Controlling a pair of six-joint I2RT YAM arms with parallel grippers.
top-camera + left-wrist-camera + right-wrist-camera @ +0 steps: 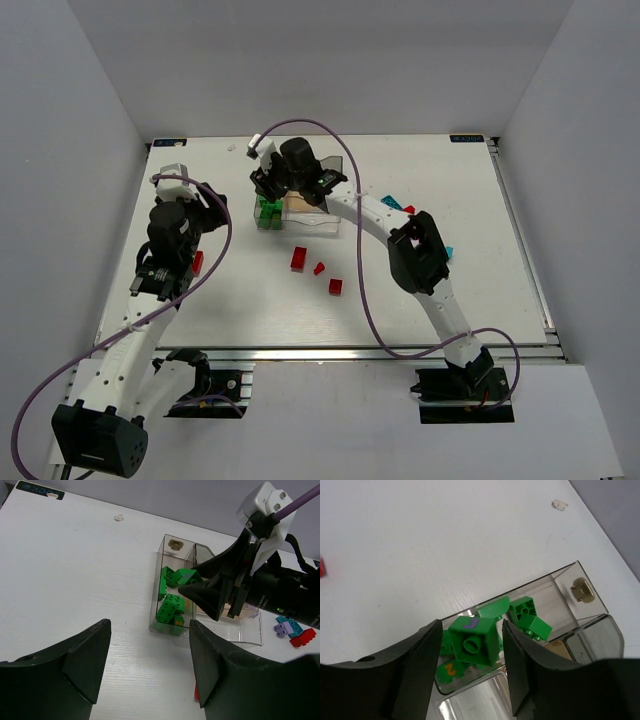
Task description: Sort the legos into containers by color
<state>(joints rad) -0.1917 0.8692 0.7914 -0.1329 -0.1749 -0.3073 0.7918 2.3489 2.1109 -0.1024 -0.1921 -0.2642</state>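
Right claw [271, 192] over tray [322, 226]; red legos [298, 258] on table [220, 300].

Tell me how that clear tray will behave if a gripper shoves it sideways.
The tray probably slides easily: thin clear plastic on a smooth white table, holding a few green bricks. It looks rigid, its walls standing straight. Tipping seems unlikely, since it sits low and wide.
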